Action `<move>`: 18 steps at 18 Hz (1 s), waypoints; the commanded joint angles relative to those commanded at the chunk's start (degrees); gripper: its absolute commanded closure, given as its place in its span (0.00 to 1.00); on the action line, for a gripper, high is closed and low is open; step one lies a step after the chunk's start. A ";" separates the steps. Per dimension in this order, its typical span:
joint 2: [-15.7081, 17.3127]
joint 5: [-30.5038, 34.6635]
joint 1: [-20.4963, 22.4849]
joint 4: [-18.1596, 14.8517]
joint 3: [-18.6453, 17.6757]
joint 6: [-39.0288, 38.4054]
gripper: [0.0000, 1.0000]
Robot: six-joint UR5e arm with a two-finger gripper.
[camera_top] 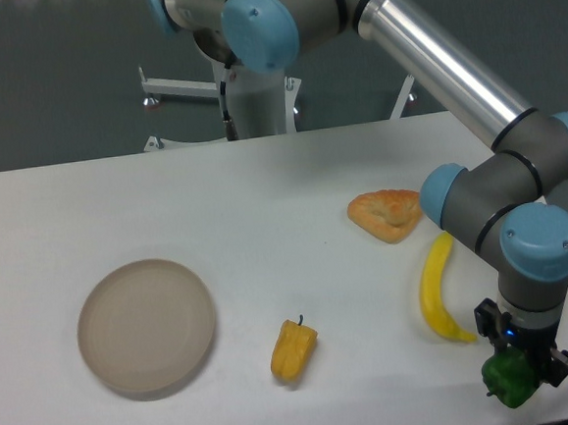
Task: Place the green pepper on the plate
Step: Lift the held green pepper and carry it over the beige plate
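The green pepper [511, 379] is small, glossy and dark green, at the table's front right corner. My gripper [518, 369] points down at a slight tilt over it, with its dark fingers on either side of the pepper and shut on it. I cannot tell whether the pepper rests on the table or is lifted. The beige round plate [147, 327] lies flat at the front left, far from the gripper, with nothing on it.
A yellow pepper [293, 348] with a dark stem lies between plate and gripper. A yellow banana [437, 289] lies just left of the gripper. An orange pastry-like piece [387, 213] sits behind the banana. The arm's base [254, 87] stands at the table's back.
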 joint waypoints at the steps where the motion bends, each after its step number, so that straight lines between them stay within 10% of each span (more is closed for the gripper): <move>1: 0.09 -0.09 0.00 0.00 -0.17 0.00 0.52; 18: 19.77 -2.71 -7.99 -6.33 -19.68 -21.86 0.52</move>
